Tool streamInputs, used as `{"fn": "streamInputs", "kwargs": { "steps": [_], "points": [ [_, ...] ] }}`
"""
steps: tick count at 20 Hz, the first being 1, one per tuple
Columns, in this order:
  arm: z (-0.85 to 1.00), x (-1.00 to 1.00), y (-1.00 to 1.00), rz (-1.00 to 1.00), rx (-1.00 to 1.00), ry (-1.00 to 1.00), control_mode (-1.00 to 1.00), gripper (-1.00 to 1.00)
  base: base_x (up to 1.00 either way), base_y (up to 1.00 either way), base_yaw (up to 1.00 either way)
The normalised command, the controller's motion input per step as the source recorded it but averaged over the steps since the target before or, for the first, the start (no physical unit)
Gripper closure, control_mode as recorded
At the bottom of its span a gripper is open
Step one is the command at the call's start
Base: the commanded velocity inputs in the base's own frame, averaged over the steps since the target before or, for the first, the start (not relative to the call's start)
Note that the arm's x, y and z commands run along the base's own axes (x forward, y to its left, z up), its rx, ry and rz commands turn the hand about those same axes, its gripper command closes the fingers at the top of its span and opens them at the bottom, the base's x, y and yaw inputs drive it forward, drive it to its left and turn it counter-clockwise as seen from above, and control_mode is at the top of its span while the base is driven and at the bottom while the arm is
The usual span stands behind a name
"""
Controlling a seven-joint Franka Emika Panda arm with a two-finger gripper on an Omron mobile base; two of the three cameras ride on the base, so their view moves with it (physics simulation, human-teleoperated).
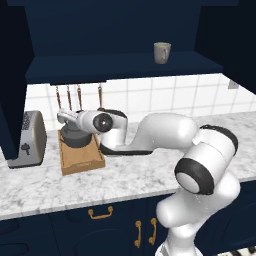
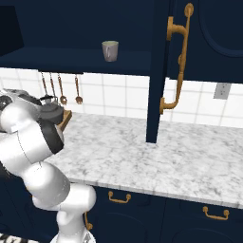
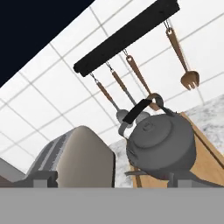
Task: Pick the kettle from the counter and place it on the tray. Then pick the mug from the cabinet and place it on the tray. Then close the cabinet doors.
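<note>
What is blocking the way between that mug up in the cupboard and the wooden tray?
Only my own arm, reaching over the tray, blocks it. The mug stands alone on the open cabinet shelf, doors swung aside. On the tray, the kettle fills the back end; the front end is bare.

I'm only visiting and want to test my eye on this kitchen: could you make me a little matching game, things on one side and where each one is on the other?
Things:
1. kettle
2. mug
3. toaster
4. spoons

Places:
A. hanging from a rail on the tiled wall
B. on the shelf of the open cabinet
C. on the wooden tray
D. on the counter, left of the tray

Pairs: 1-C, 2-B, 3-D, 4-A
</note>
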Motion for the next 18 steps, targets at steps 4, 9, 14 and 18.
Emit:
{"fn": "streamInputs", "kwargs": {
  "steps": [4, 9, 14, 18],
  "points": [
    [0.54, -0.48, -0.43, 0.02, 0.0, 0.02, -1.0, -1.0, 0.0, 0.0, 0.0],
    [0.62, -0.29, -0.43, 0.01, -0.02, 0.03, -1.0, -1.0, 0.0, 0.0, 0.0],
    [0.78, -0.13, -0.31, 0.0, -0.17, 0.22, -1.0, -1.0, 0.0, 0.0, 0.0],
    [0.81, -0.17, -0.26, 0.0, -0.21, 0.28, -1.0, -1.0, 0.0, 0.0, 0.0]
  ]
}}
